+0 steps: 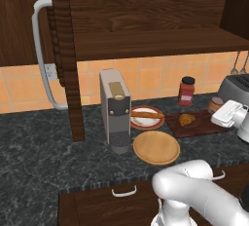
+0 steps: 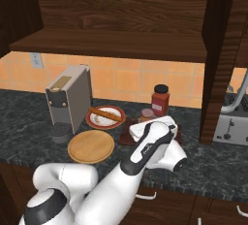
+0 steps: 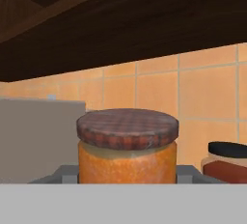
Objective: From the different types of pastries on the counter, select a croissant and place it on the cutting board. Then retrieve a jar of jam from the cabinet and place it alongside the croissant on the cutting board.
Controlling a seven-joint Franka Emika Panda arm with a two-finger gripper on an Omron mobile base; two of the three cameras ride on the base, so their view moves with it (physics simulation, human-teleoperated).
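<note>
Closest to the hand camera stands the jar of jam (image 3: pixel 127 146), orange with a dark checked lid, framed by the end effector (image 3: pixel 127 175), whose two grey fingers (image 3: pixel 65 174) sit just beside the jar's left and right walls. Contact cannot be confirmed from these views, so whether the end effector is clenched on the jar or released cannot be told. Behind the jar lies the orange tiled wall; the red bottle (image 3: pixel 226 164) with a black cap stands to its right.

From the left base view, the jar of jam (image 1: pixel 215 104) is at the right end of the cutting board (image 1: pixel 194 125), partly hidden by the white hand. The croissant (image 1: pixel 186 119) rests on the cutting board, near its middle. Left of the board, the stick-shaped pastry (image 1: pixel 147 115) lies across the red-rimmed plate (image 1: pixel 156 120). The round wooden plate (image 1: pixel 156 147) sits on the desk (image 1: pixel 44 147) in front of it, beside the coffee machine (image 1: pixel 115 109). The cabinet (image 1: pixel 146 15) hangs above, door open.
</note>
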